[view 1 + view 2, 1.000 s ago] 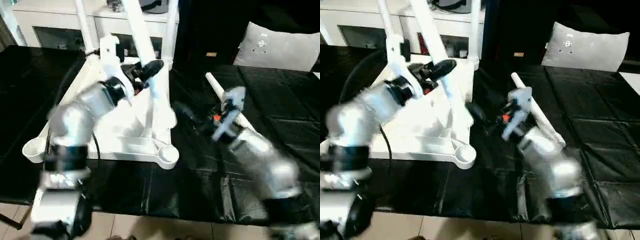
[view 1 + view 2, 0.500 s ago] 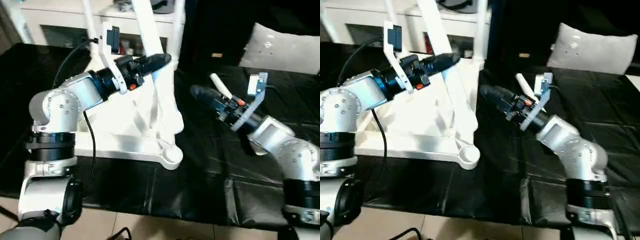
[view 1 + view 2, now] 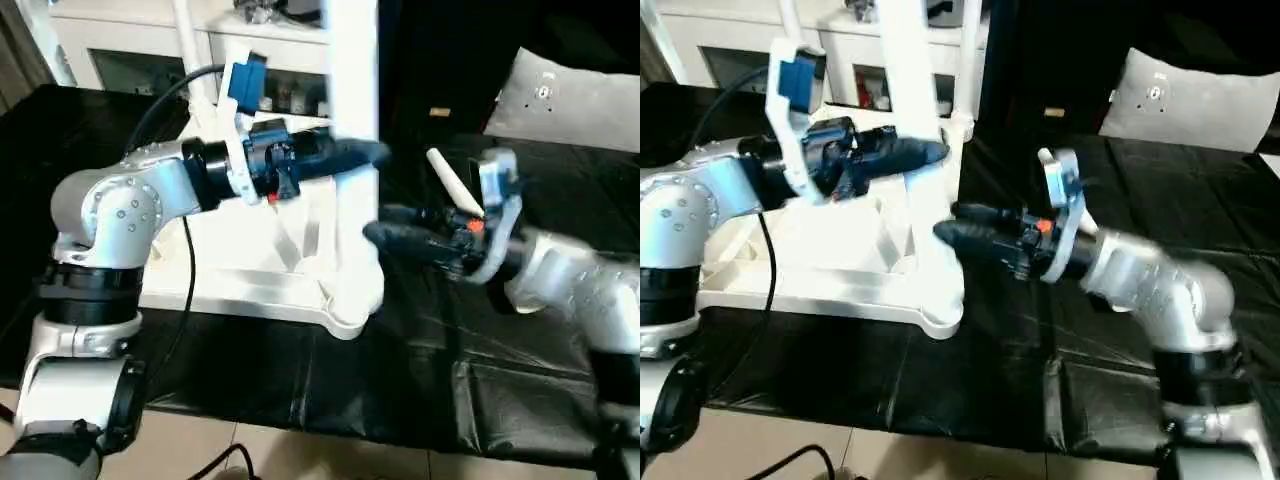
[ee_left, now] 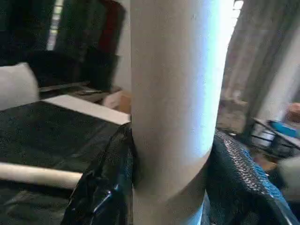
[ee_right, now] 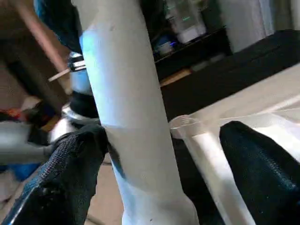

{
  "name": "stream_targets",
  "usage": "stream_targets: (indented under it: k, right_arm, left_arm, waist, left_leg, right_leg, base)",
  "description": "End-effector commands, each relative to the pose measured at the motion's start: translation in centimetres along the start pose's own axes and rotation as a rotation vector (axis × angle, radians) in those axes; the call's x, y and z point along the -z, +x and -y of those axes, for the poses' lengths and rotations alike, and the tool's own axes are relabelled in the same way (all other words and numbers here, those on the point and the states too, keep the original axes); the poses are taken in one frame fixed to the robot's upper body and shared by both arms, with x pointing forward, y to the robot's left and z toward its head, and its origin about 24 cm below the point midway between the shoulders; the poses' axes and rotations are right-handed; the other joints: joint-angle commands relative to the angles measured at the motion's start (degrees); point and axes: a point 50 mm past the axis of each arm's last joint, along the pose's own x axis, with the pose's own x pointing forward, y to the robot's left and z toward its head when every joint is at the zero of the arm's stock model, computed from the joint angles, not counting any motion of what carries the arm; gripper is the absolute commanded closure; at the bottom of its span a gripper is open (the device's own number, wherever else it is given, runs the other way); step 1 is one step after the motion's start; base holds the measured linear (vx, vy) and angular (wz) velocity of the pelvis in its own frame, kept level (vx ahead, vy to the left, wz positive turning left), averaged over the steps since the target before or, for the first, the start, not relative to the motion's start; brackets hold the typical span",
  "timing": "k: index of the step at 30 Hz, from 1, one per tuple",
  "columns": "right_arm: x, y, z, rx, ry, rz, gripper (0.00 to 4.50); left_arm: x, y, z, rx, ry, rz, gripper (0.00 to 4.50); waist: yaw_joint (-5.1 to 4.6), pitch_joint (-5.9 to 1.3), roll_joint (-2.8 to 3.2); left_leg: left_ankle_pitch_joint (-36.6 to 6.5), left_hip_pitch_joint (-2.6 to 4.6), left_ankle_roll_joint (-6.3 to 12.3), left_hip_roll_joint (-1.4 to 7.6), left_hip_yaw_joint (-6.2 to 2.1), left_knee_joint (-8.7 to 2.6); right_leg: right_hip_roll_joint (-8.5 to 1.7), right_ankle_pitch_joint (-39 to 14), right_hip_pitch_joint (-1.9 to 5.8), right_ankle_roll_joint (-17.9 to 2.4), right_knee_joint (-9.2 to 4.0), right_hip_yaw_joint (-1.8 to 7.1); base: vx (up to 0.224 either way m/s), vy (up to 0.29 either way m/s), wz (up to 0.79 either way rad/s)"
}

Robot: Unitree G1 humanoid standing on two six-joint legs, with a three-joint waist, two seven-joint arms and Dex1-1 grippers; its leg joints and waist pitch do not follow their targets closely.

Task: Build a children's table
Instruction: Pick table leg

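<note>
The white tabletop (image 3: pixel 230 296) lies upside down on the black-covered table. One white leg (image 3: pixel 352 80) stands upright over its near right corner socket (image 3: pixel 345 318). My left gripper (image 3: pixel 366 155) is shut on this leg, whose shaft (image 4: pixel 173 93) fills the space between the black fingers. My right gripper (image 3: pixel 380 222) is open at the leg's lower part (image 5: pixel 131 117): one finger (image 5: pixel 70 173) lies against it and the other (image 5: pixel 262 164) stands apart. Two more legs (image 3: pixel 970 60) (image 3: pixel 188 40) rise from the far corners. A loose leg (image 3: pixel 450 182) lies behind the right gripper.
A grey-white pillow-like bag (image 3: pixel 570 100) rests at the back right of the black cover. White cabinets (image 3: pixel 120 50) stand behind the table. The table's front edge (image 3: pixel 300 425) is close below the tabletop, with tiled floor beyond.
The held leg has swung from tilted to upright over the near right corner. My right gripper has moved left to the leg's lower part. The view has also shifted.
</note>
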Motion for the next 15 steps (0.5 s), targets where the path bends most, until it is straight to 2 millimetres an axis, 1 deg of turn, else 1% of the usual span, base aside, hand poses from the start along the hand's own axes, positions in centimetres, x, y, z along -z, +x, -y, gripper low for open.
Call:
stream_targets:
  k: [1,2,3,6,7,8,11,12,13,15]
  right_arm:
    - [-0.6,0.1,-0.4,-0.037,-0.016,-0.014,0.34]
    - [-0.9,0.2,-0.8,-0.096,-0.015,-0.035,0.51]
    - [-0.9,0.2,-0.9,-0.101,-0.016,-0.037,0.62]
    - [-1.0,0.4,-1.1,-0.145,-0.017,-0.06,0.74]
    - [-1.0,0.6,-1.3,-0.171,-0.017,-0.079,1.01]
    - [-1.0,0.8,-1.4,-0.189,-0.017,-0.093,1.01]
    - [-0.9,1.1,-1.5,-0.207,-0.019,-0.114,1.2]
    - [-0.7,1.4,-1.5,-0.211,-0.022,-0.126,1.43]
    - [-0.6,1.5,-1.4,-0.211,-0.022,-0.128,1.43]
    - [-0.5,1.6,-1.4,-0.214,-0.021,-0.133,1.58]
  left_arm:
    - [-0.9,0.8,1.0,0.089,0.034,-0.016,2.68]
    - [-1.1,1.0,1.2,0.125,0.04,-0.025,2.68]
    - [-1.1,1.0,1.2,0.128,0.04,-0.025,2.68]
    - [-1.2,1.2,1.2,0.155,0.036,-0.026,2.68]
    - [-1.3,1.4,1.3,0.168,0.034,-0.026,2.68]
    - [-1.3,1.6,1.3,0.176,0.033,-0.024,2.68]
    - [-1.4,1.8,1.2,0.183,0.033,-0.023,2.68]
    - [-1.3,2.0,1.1,0.184,0.033,-0.023,2.68]
    - [-1.3,2.0,1.1,0.185,0.033,-0.023,2.68]
    - [-1.3,2.0,1.1,0.187,0.034,-0.024,2.68]
  waist:
    - [0.13,-4.28,-0.39]
    - [0.14,-4.27,-0.45]
    - [0.2,-4.34,-0.38]
    - [0.17,-4.3,-0.5]
    - [0.2,-4.31,-0.41]
    - [0.26,-4.36,-0.3]
    - [0.19,-4.36,-0.41]
    - [0.22,-4.36,-0.45]
    - [0.21,-4.35,-0.47]
    - [0.22,-4.39,-0.49]
  left_leg:
    - [-4.12,0.43,0.29,1.54,-0.07,-3.55]
    - [-4.15,0.39,0.39,1.48,-0.05,-3.53]
    - [-4.03,0.49,0.57,1.55,-0.04,-3.51]
    - [-3.75,0.32,0.55,1.51,-0.06,-3.47]
    - [-3.83,0.3,0.51,1.47,-0.08,-3.44]
    - [-3.64,0.33,0.57,1.5,-0.08,-3.42]
    - [-3.53,0.26,0.51,1.54,-0.1,-3.41]
    - [-3.52,0.25,0.41,1.52,-0.1,-3.4]
    - [-3.52,0.24,0.37,1.47,-0.08,-3.39]
    - [-3.43,0.25,0.35,1.42,-0.09,-3.37]
  right_leg:
    - [-4.54,-15.11,3.4,-8.87,-3.98,2.45]
    - [-4.5,-14.96,3.39,-8.92,-4.0,2.42]
    - [-4.48,-14.74,3.38,-8.95,-3.98,2.43]
    - [-4.52,-14.06,3.45,-9.33,-3.87,2.42]
    - [-4.5,-14.19,3.51,-9.33,-3.84,2.4]
    - [-4.54,-14.06,3.54,-9.33,-3.87,2.42]
    - [-4.51,-13.69,3.56,-9.65,-3.85,2.37]
    - [-4.53,-13.75,3.57,-9.63,-3.84,2.38]
    - [-4.47,-13.83,3.56,-9.59,-3.86,2.38]
    - [-4.44,-14.13,3.56,-9.31,-3.89,2.38]
  base:
    - [0.0,0.0,0.0]
    - [0.0,0.0,0.0]
    - [0.0,0.0,0.0]
    - [0.0,0.0,0.0]
    - [0.0,0.0,0.0]
    - [0.0,0.0,0.0]
    - [0.0,0.0,0.0]
    - [0.0,0.0,0.0]
    - [0.0,0.0,0.0]
    - [0.0,0.0,0.0]
